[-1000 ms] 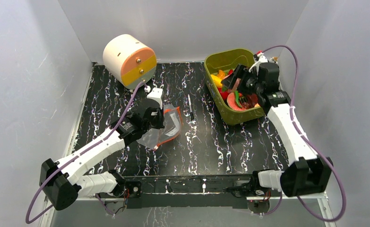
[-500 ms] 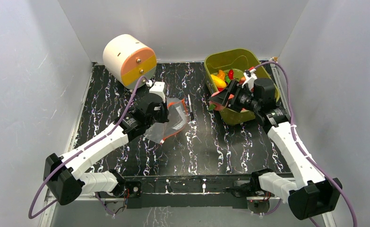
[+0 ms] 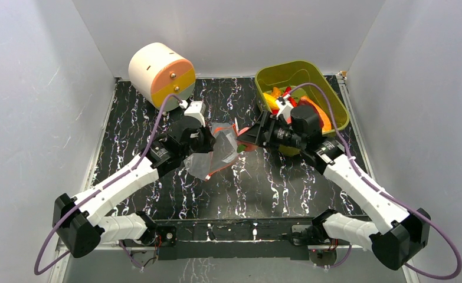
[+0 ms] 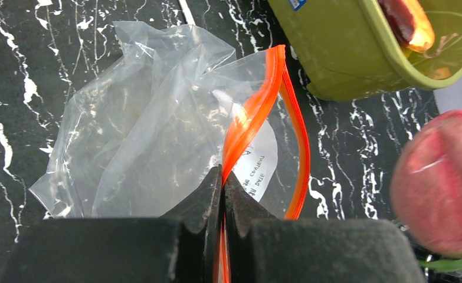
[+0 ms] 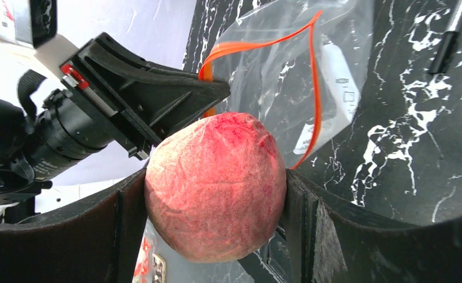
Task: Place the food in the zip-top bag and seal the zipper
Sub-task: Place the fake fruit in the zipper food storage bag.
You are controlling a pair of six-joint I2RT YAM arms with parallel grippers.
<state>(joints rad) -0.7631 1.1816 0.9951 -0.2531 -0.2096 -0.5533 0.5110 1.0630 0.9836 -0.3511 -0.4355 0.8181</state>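
The clear zip-top bag lies mid-table, its mouth held open toward the right. My left gripper is shut on one lip of the orange-red zipper; the other lip bows away. My right gripper is shut on a pink-red peach, held just right of the bag mouth; the peach also shows in the left wrist view. The bag looks empty. More food, yellow, orange and red pieces, lies in the tub.
An olive-green tub stands at the back right, behind my right arm. A cream and orange cylinder sits at the back left. A thin black stick lies on the black marbled table just beyond the bag.
My right gripper has lifted the peach out of the tub and carried it left to the bag mouth. My left gripper has raised and turned the bag a little to the right.
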